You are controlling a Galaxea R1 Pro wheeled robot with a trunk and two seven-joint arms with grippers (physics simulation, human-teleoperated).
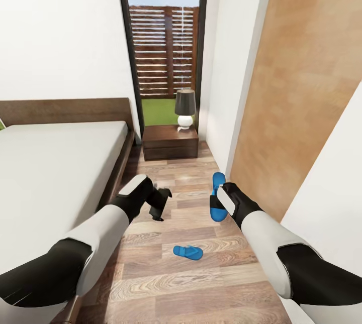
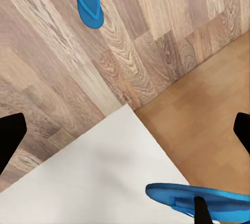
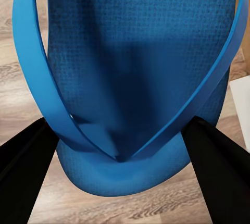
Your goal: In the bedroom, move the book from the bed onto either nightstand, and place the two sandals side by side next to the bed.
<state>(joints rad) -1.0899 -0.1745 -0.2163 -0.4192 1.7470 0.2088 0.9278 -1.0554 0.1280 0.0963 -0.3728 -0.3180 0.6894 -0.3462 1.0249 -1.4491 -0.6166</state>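
Head view: the right gripper (image 1: 221, 202) is clenched on 1 sandal (image 1: 217, 204), carrying it above the floor (image 1: 166, 284) close to the right-hand wall (image 1: 221, 88). The other sandal (image 1: 188, 252) lies flat on the planks, nearer the robot and about midway between the 2 arms, well apart from the bed (image 1: 55, 173) frame. The left gripper (image 1: 160, 207) hangs released, holding nothing, just beside the bed's right edge. A nightstand (image 1: 170, 141) with a lamp (image 1: 185, 108) on its top stands beyond the bed's head corner. The book cannot be seen on the bare mattress shown here.

Left wrist view: the jaws stand wide apart with nothing between them. The lying sandal (image 2: 87, 2) rests on the floor, and the carried sandal (image 2: 200, 201) shows edge-on over the white wall base.

Right wrist view: the carried sandal (image 3: 133, 78) sits between the dark fingers (image 3: 23, 161), which close on it at the toe end where the 2 straps meet.

Judging by its look, the flip-flop is light, foam-soft and bendy, with a textured sole that should not slip much. A pinch across the sole edge or at the strap root seems safest; held by 1 end it may droop or swing, so it should be lowered flat beside the bed.
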